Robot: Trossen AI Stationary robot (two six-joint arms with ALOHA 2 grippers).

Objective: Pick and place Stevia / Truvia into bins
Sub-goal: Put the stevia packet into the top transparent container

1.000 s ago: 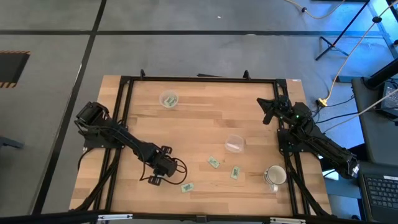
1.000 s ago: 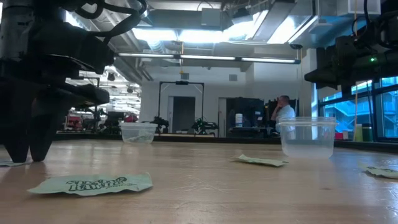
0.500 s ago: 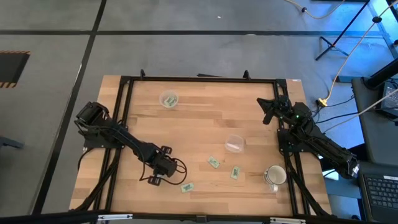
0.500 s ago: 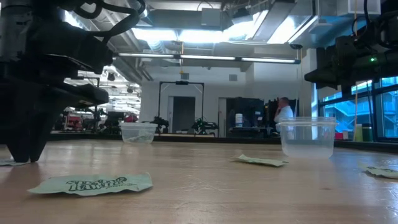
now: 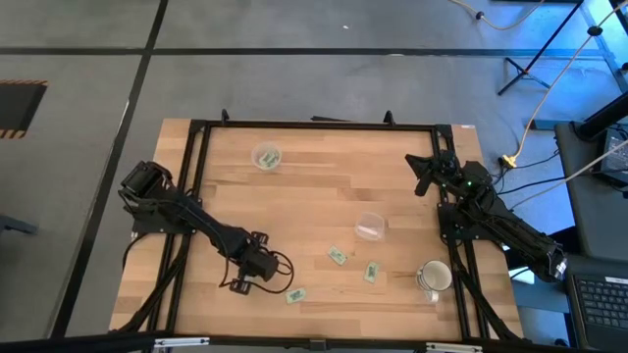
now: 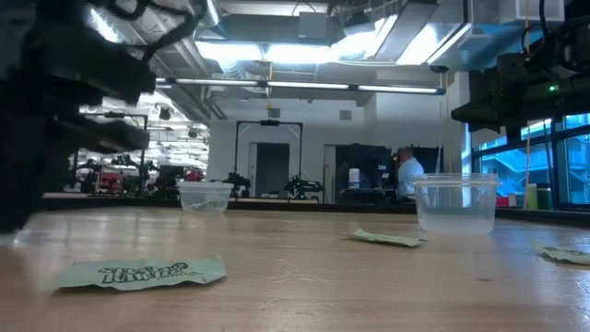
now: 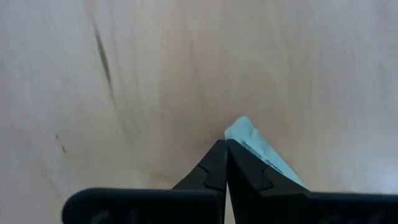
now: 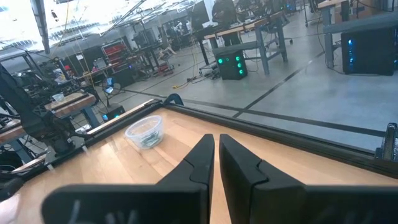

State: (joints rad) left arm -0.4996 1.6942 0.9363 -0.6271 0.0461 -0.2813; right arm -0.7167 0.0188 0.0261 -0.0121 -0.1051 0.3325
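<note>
Three green packets lie loose on the desk [image 5: 314, 196] toward its near edge: one [image 5: 295, 294] just beside the left gripper [image 5: 238, 284], two more [image 5: 339, 257] [image 5: 371, 272] on the near side of the near clear cup [image 5: 370, 226], left of the white mug [image 5: 434, 277]. Low view shows green lettering on the nearest packet [image 6: 143, 273], not legible. Left fingers [image 7: 208, 171] are pressed together, pinching the corner of a fourth packet [image 7: 261, 152] at the desk surface. Far clear cup [image 5: 266, 156], near the far edge, holds green packets. Right gripper [image 5: 424, 176] waits raised at the right edge, fingers [image 8: 199, 158] almost together, holding nothing. Desk centre is open wood.
</note>
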